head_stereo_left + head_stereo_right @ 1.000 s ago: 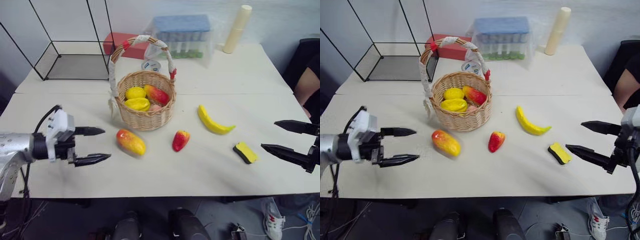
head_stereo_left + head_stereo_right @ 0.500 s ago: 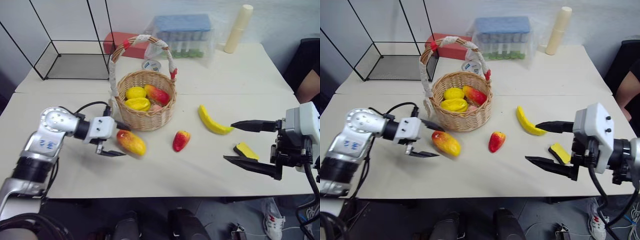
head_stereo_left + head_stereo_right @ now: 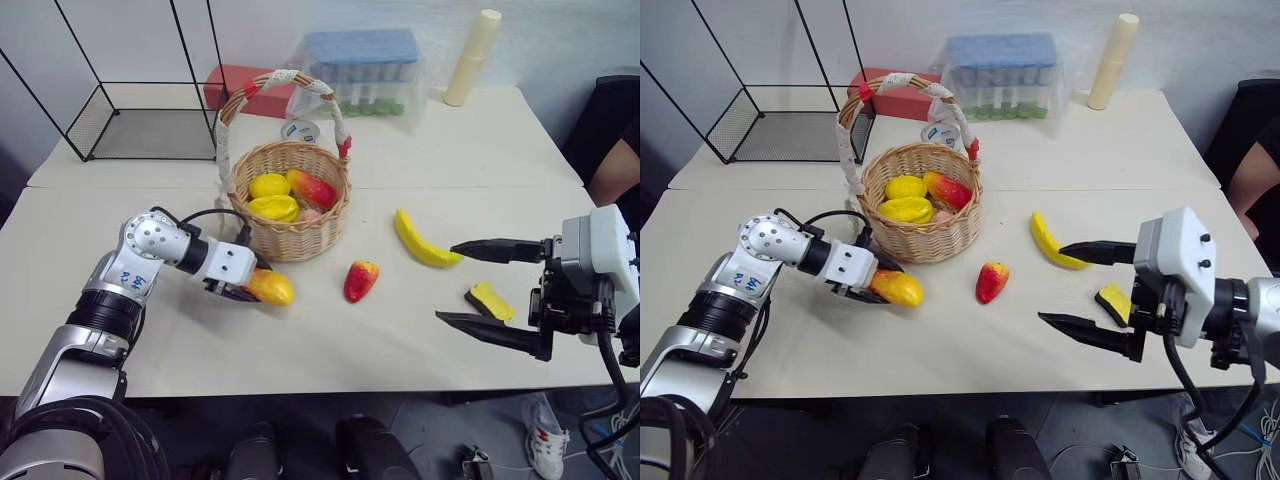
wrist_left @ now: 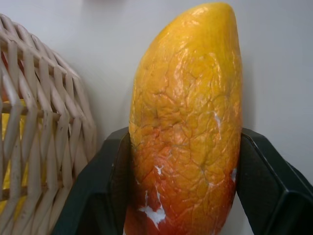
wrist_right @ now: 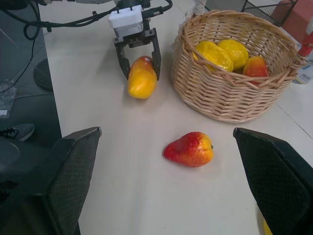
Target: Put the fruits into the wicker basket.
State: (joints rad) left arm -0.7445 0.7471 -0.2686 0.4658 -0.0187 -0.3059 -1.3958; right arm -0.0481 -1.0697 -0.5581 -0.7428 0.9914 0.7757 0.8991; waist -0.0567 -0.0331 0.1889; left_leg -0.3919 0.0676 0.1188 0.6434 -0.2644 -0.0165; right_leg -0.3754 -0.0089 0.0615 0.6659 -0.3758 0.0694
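1. A wide cream-white bench (image 3: 420, 330) is carrying all the things, and a pale wall is standing behind it.
2. At the back of the bench a black wire-frame cage (image 3: 130, 110), a flat red box (image 3: 228, 84), a clear plastic box with a blue lid (image 3: 365, 70) and a cream-coloured roll (image 3: 472, 58) are standing.
3. The round tan wicker basket with a tall white-and-red handle (image 3: 290, 235) is sitting near the middle of the bench, and it is already holding several yellow and red toy fruits (image 3: 288, 194).
4. The left gripper (image 3: 880, 287) is lying low on the bench just in front of the basket; its two black fingers (image 4: 269, 191) are pressing on both sides of the yellow-orange oval toy mango (image 3: 268, 287), which is touching the bench surface.
5. A small red-yellow toy fruit (image 3: 361, 281) is lying to the right of the mango, and a curved yellow toy banana (image 3: 422, 242) is lying further right.
6. The right gripper (image 3: 480, 290) is hovering above the bench with its fingers spread wide, holding nothing; a flat yellow block with a black underside (image 3: 491, 302) is lying beside it.
7. Compared with one second ago, the left gripper has moved in to the mango and closed on it, and the right gripper has come inward towards the banana.
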